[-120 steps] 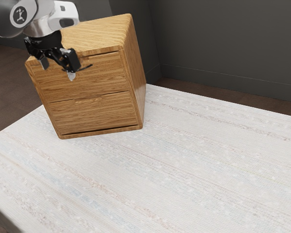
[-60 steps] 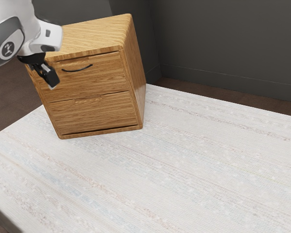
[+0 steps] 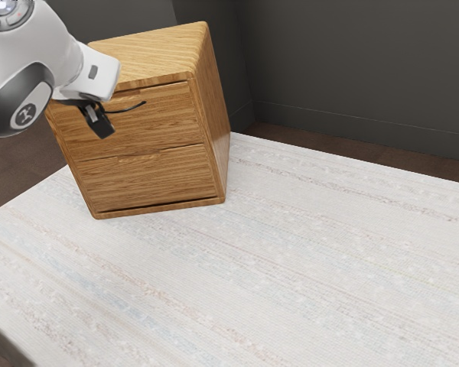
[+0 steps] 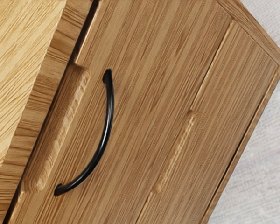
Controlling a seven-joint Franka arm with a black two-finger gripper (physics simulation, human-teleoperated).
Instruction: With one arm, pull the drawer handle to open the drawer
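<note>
A wooden two-drawer cabinet [image 3: 149, 130] stands on the pale table [image 3: 291, 252] at the exterior view's upper left. Its top drawer [image 3: 157, 122] carries a thin black curved handle [image 3: 130, 107] and looks flush with the cabinet front. My gripper [image 3: 99, 122] hangs in front of the top drawer's left part, just left of the handle, whose left end it hides. The wrist view looks straight at the handle [image 4: 100, 140] from close by, with the lower drawer front [image 4: 214, 140] beyond it.
The white arm [image 3: 30, 61] covers the cabinet's upper left corner. A dark wall [image 3: 352, 53] and a strip of dark floor [image 3: 382, 153] lie behind the table. The table spreads wide toward the exterior view's right and front.
One second ago my hand was at the handle, then it swung to the cabinet's left edge. Now it has come back rightward, close to the handle's left end. The drawer has not moved.
</note>
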